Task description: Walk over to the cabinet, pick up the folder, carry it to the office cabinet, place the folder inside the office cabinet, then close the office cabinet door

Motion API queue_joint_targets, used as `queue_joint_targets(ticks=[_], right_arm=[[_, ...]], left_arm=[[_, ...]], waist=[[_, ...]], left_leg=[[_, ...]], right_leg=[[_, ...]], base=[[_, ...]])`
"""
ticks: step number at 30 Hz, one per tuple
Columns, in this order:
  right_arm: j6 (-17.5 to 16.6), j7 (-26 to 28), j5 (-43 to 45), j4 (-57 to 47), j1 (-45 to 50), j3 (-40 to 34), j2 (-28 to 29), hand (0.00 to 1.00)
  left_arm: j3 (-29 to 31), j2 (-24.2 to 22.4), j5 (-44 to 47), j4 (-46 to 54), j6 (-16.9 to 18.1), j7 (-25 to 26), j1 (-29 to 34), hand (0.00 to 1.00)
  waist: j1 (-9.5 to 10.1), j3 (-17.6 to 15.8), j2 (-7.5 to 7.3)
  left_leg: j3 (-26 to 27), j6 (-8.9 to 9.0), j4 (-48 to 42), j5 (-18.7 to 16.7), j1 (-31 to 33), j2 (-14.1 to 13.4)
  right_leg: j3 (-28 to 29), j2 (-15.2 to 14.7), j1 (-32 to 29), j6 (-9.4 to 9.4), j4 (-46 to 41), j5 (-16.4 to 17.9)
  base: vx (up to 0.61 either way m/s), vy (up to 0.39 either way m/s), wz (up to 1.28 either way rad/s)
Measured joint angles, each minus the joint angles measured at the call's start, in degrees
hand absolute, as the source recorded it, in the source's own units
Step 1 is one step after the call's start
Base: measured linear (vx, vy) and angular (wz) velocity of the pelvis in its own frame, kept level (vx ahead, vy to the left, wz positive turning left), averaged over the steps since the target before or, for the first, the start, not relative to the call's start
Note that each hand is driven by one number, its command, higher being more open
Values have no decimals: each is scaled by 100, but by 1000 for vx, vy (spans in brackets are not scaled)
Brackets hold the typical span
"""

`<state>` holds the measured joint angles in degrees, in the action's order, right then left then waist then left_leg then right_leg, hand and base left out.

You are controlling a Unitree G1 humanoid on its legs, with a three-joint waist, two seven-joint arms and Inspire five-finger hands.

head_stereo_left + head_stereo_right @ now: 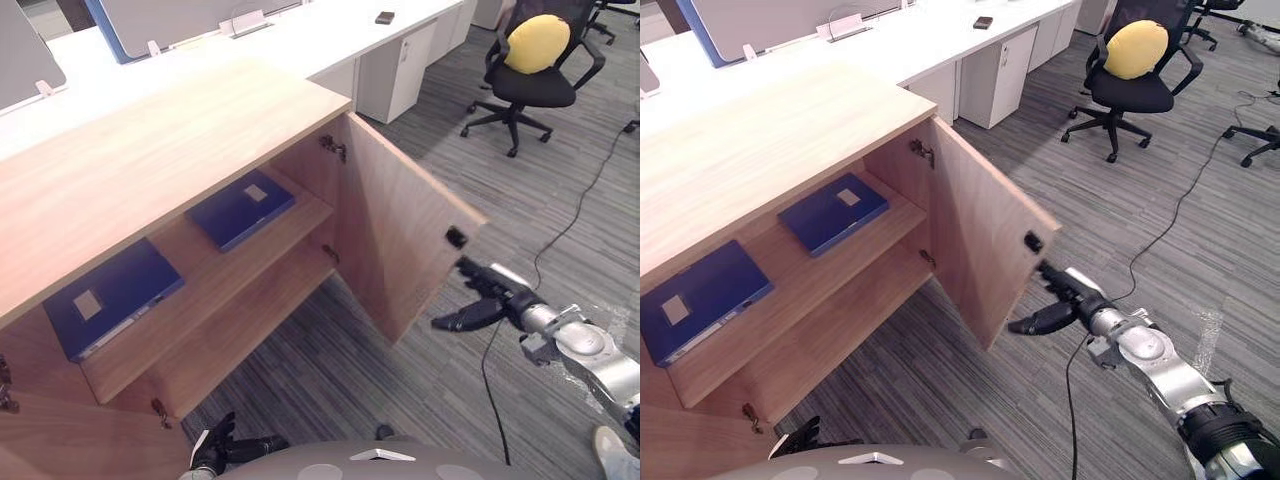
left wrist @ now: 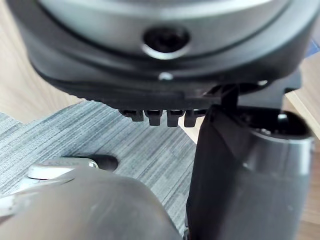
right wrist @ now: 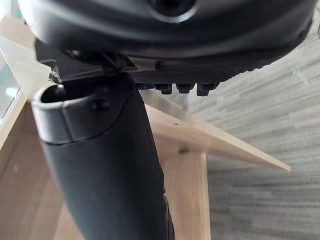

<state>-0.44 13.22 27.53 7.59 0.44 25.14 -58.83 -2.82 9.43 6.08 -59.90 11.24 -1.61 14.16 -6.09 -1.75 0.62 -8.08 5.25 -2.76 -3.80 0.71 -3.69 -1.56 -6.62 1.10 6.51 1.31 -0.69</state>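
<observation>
Two blue folders lay flat on the upper shelf (image 1: 262,252) of the office cabinet (image 1: 150,150), well apart. The left folder (image 1: 110,295) sat toward the left end, the right folder (image 1: 240,208) closer to the hinge side. Each had a small pale label on its cover. You couldn't tell from these views which of the two was the task's own.

The door (image 1: 400,225) on the right side stood swung wide open over the grey carpet (image 1: 440,400). A small dark handle (image 1: 456,237) sat near its free edge.

Your right hand (image 1: 492,297) was stretched out just beside that free edge, a little below the handle. Its fingers (image 1: 470,272) were straight and pointed at the door, the thumb spread away below them, and it held nothing. The head views didn't show whether the fingertips were on the wood. In the right wrist view the door's edge ran just past them.

Your left hand (image 1: 228,446) hung low by the cabinet's bottom front, fingers loose and apart, nothing in it.

Further out, a white desk (image 1: 330,30) ran behind the cabinet. A black office chair (image 1: 525,90) with a yellow cushion (image 1: 537,42) on its back stood on the carpet, well away from the door.
</observation>
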Motion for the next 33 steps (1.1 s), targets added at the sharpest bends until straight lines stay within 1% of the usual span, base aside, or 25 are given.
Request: queue_joint_targets(ticks=[1,2,3,4,5,6,7,9,10,11,13,14,17,19,28,33], right_arm=[[2,113,25,-155,4,101,-42,100],[8,440,317,-549,4,368,-77,100],[8,564,379,-724,2,460,-86,100],[6,902,562,-1137,-3,608,8,100],[6,1012,666,-1352,-17,697,82,100],[-12,1293,920,-1671,-64,840,284,100],[-41,1463,1064,-1865,-179,961,439,100],[-242,1733,1426,-2209,-598,1146,886,100],[-269,1747,1452,-2224,-645,1147,921,100],[-372,1748,1542,-2242,-786,1149,989,100],[-402,1712,1595,-2222,-845,1137,976,100],[-391,1708,1590,-2174,-843,1152,976,100],[-384,1706,1587,-2159,-835,1165,976,100],[-384,1706,1586,-2160,-834,1165,977,100],[-384,1723,1589,-2186,-829,1166,977,100],[-384,1725,1598,-2197,-820,1166,980,100]], left_arm=[[-29,17,-4,-41,1,-11,-12,100],[-88,50,-103,-70,5,-45,-107,100],[-90,51,-157,-70,5,-58,-143,100],[-102,36,-232,-71,5,-90,-197,100],[-126,25,-241,-70,5,-94,-225,100],[-159,16,-246,-64,5,-110,-247,100],[-177,13,-247,-58,6,-113,-241,100],[-191,2,-247,-19,14,-124,-229,100],[-192,6,-247,-19,14,-125,-228,100],[-190,24,-246,-20,13,-140,-227,100],[-192,52,-246,-20,14,-157,-227,100],[-192,94,-247,-21,14,-162,-227,100],[-196,162,-246,-33,11,-156,-226,100],[-196,171,-247,-33,11,-153,-232,100],[-198,162,-245,-33,12,-142,-237,100],[-197,151,-243,-33,12,-139,-245,100]], waist=[[18,3,-5],[93,16,-11],[142,19,-9],[265,52,16],[333,79,33],[465,162,52],[545,211,64],[786,307,50],[795,309,43],[818,332,16],[891,381,-76],[911,408,-162],[911,469,-286],[915,484,-308],[964,490,-303],[1050,490,-302]], left_leg=[[-8,15,-3,9,17,-26],[-56,27,-6,16,83,-91],[-95,24,-2,22,97,-104],[-188,19,13,50,130,-118],[-225,28,21,70,145,-128],[-307,49,54,107,189,-132],[-352,58,102,134,184,-130],[-414,94,145,177,182,-113],[-418,94,152,189,183,-110],[-431,94,200,238,182,-101],[-436,91,220,246,182,-94],[-437,91,227,246,183,-93],[-436,89,248,248,177,-69],[-436,82,254,253,169,-58],[-466,71,307,271,86,-69],[-490,72,312,271,92,-68]], right_leg=[[-1,31,1,3,30,-13],[-39,101,-3,-54,111,-66],[-62,117,2,-63,142,-92],[-124,142,9,-81,197,-123],[-146,153,2,-84,196,-124],[-199,160,-16,-83,194,-125],[-258,159,-18,-99,195,-133],[-334,144,-1,-124,191,-118],[-341,140,0,-124,191,-118],[-366,127,-6,-124,188,-119],[-367,119,2,-124,184,-119],[-369,116,1,-125,184,-119],[-370,92,1,-127,185,-113],[-370,81,9,-126,184,-111],[-389,87,78,-126,173,-87],[-423,86,82,-127,172,-76]], base=[[-99,-110,3],[-74,-85,9],[-67,-89,21],[-30,-57,22],[-19,-54,32],[-6,-31,32],[15,-18,39],[39,2,22],[37,7,8],[38,11,6],[51,10,0],[42,5,-2],[13,3,0],[0,0,0],[0,0,0],[9,-1,2]])
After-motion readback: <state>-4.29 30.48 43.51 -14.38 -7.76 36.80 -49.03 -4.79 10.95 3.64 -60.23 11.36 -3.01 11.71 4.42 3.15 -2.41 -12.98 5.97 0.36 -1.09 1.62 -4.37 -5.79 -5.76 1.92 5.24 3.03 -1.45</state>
